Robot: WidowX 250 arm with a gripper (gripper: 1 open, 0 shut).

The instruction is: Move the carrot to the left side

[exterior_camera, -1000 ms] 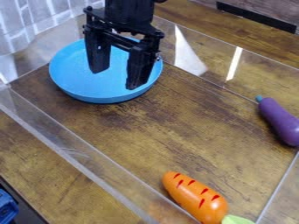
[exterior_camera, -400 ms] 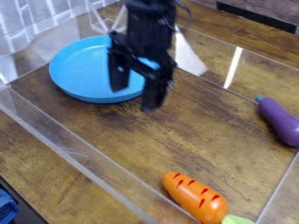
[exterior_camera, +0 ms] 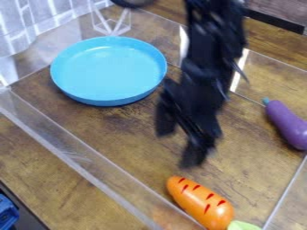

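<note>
Now the hand [exterior_camera: 188, 142] is low over the wooden counter [exterior_camera: 108, 135], near the middle of the frame and blurred with motion; a second ago it hung above the blue plate [exterior_camera: 108, 70] at about ten o'clock. It has left the plate behind and swung down toward five o'clock. Its fingers point down and stand wide, with nothing between them.

The carrot [exterior_camera: 200, 201] lies on the counter at the lower edge, at about five o'clock from the hand, just below it but apart from it. It has not moved. The eggplant [exterior_camera: 288, 123] sits at three o'clock by the right wall, also unmoved.

So the reach is nearly done, I judge, but no grasp has begun. The hand needs a little more travel toward the carrot before closing, then a carry toward nine o'clock.
</note>
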